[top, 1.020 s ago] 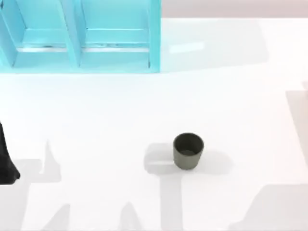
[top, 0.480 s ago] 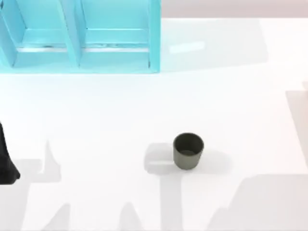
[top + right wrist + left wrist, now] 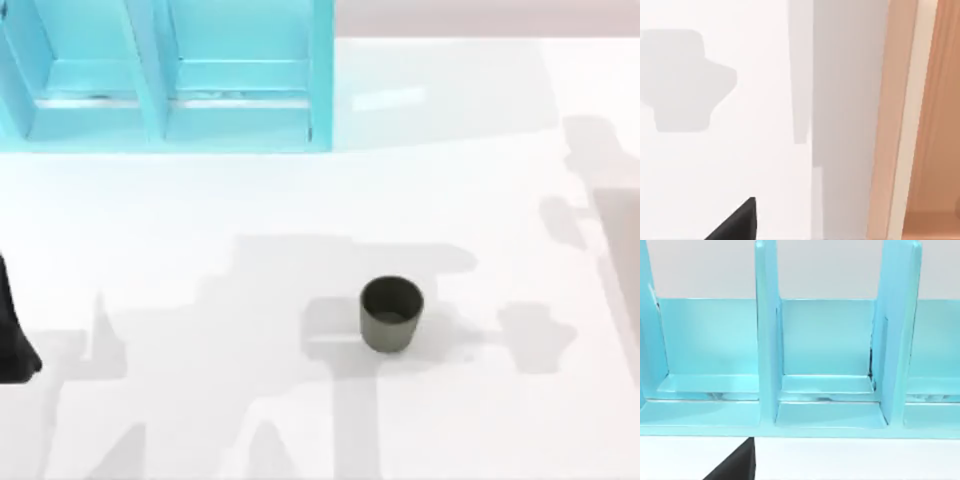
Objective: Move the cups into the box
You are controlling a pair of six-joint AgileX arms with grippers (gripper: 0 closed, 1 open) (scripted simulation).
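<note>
White table beside a tan edge

The white table (image 3: 740,150) carries soft grey shadows; a tan wooden strip (image 3: 892,120) runs along one side, and a black wedge (image 3: 737,222) pokes in at the frame's border.

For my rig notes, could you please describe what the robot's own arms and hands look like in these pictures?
Little is in view. The left arm appears at the top view's left edge as a plain matte black, tapering shape with no visible cables or markings. Each wrist view shows a black wedge-shaped piece at its lower edge, in the left wrist view and the right wrist view, equally plain.
</note>
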